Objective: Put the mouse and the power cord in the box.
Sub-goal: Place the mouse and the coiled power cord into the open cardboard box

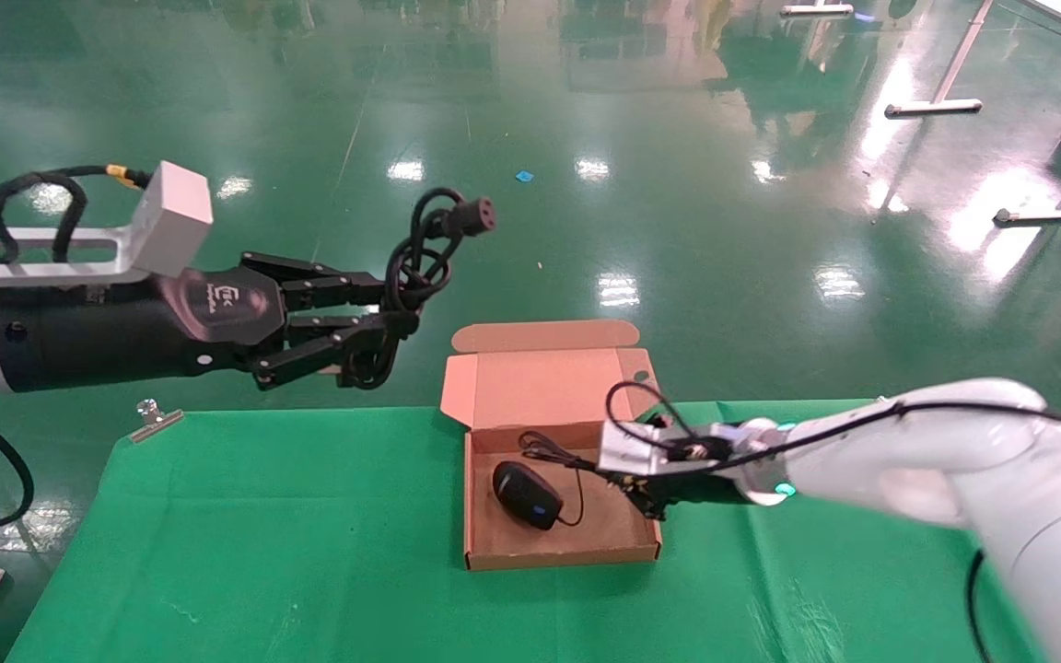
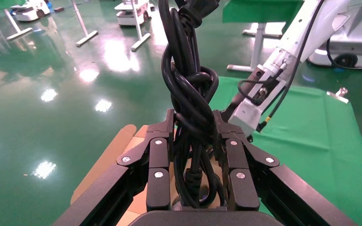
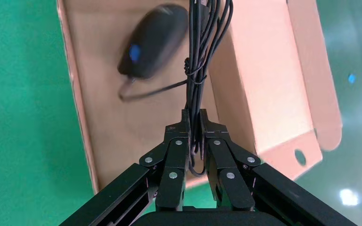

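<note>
The box [image 1: 484, 516] lies open on the green table, its lid [image 1: 540, 378] folded back. Inside it sits the black mouse [image 1: 526, 494], seen with its blue mark in the right wrist view [image 3: 153, 42]. My right gripper [image 1: 648, 502] is at the box's right wall, shut [image 3: 194, 115] on the bundled thin mouse cable [image 3: 198, 70]. Raised above and to the left of the box, my left gripper [image 1: 397, 313] is shut [image 2: 193, 117] on the looped power cord [image 2: 191, 84]. The cord's socket connector [image 1: 475, 214] points up and away.
A metal clip [image 1: 155, 414] lies at the table's far left corner. The green cloth [image 1: 263, 534] reaches left and right of the box. Table legs [image 1: 936, 106] stand on the shiny floor far off to the right.
</note>
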Controlling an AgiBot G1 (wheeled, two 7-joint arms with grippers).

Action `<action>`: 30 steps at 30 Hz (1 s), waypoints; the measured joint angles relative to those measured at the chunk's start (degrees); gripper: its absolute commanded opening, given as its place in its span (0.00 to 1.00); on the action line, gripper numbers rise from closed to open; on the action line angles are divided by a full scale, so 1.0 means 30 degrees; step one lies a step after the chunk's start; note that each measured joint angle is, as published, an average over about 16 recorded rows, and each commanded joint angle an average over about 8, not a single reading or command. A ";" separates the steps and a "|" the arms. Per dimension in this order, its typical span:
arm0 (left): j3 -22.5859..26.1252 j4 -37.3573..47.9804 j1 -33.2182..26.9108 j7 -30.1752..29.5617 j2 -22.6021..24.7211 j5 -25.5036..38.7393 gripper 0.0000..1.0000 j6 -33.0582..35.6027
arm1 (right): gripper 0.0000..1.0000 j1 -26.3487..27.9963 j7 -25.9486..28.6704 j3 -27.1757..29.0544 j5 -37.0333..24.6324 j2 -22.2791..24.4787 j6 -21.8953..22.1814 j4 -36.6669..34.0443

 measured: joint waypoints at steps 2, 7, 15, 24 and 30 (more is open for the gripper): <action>0.0167 -0.0487 0.0072 -0.0093 -0.0007 0.0131 0.00 -0.0155 | 0.94 -0.0240 0.0099 -0.0099 0.0023 -0.0011 0.0340 0.0309; 0.0666 -0.1503 0.0068 -0.0162 0.0218 0.0771 0.00 -0.0757 | 1.00 -0.0676 0.0362 -0.0192 0.0357 0.0057 0.0705 0.0784; 0.1754 -0.2307 -0.0126 0.0248 0.1514 0.2553 0.00 -0.2340 | 1.00 -0.0587 0.0427 0.0086 0.1266 0.0605 0.0408 0.0381; 0.3559 -0.1584 0.0186 0.1947 0.5203 0.5212 0.00 -0.5628 | 1.00 0.1062 -0.1087 0.0491 0.1903 0.2812 -0.1372 -0.0073; 0.5218 -0.1923 0.1538 0.2763 0.7368 0.6358 0.00 -0.9241 | 1.00 0.2772 -0.2534 0.0486 0.1882 0.5127 -0.4075 -0.0044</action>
